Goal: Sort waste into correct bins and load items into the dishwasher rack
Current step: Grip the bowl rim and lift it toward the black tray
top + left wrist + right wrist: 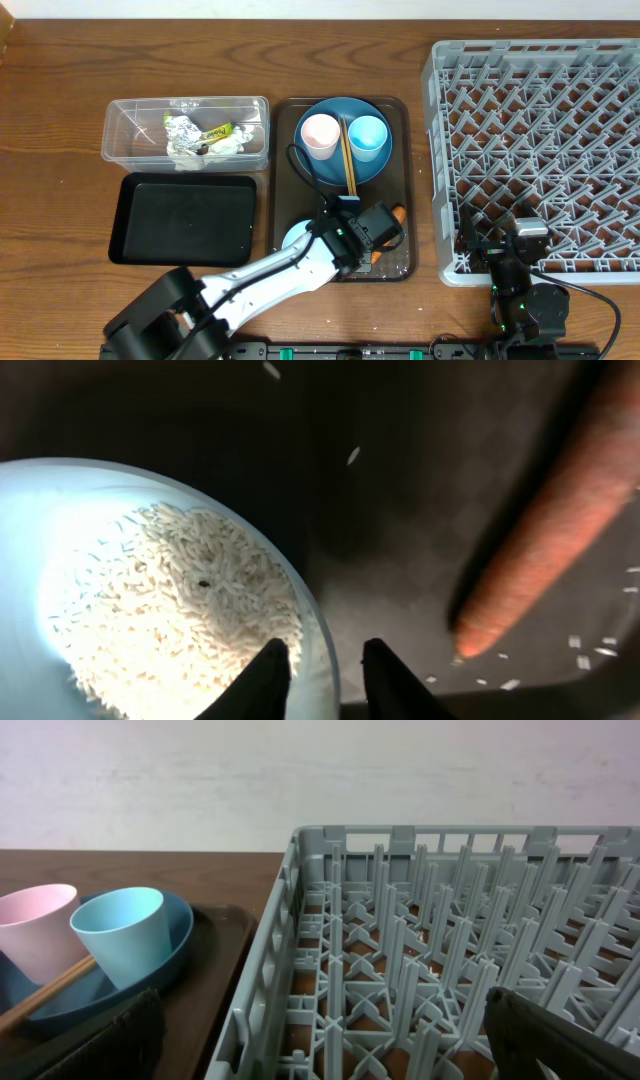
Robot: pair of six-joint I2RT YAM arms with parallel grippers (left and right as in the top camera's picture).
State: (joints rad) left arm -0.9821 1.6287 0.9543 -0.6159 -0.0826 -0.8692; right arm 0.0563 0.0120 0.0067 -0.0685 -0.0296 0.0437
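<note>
Rack [540, 150] sits to the right, with the right gripper [320, 1032] wide open over its near edge. On the tray [282, 215], the left gripper [325, 675] stands narrow astride the rim of the bowl [60, 530]; I cannot tell if it is pinching. Lift level to keep the rice [170, 600] in. The carrot [560, 530] lies just beside.

Overhead, the left arm [285, 268] hides most of the small bowl [292, 236] and carrot [399, 212] — only slivers show. The left wrist view blurs the carrot, cut off at right.
</note>
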